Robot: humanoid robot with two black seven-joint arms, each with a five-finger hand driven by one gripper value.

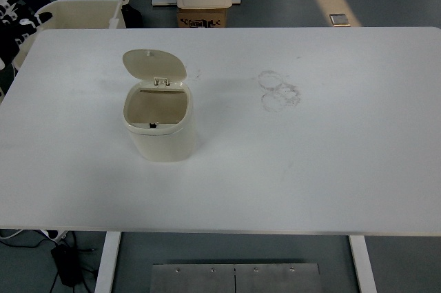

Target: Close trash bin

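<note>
A small cream trash bin (164, 138) stands on the white table (310, 169), left of centre. Its round lid (154, 64) is flipped up and back on a hinge at the far rim, so the bin's mouth (156, 107) is open. A small black latch shows at the near rim. My left hand is partly in view at the upper left edge.
Grey ring-shaped smudges (280, 90) mark the table right of the bin. Beyond the far edge stand a cream plastic basket (81, 14) at the left and a white cabinet with a cardboard box (202, 17) below it.
</note>
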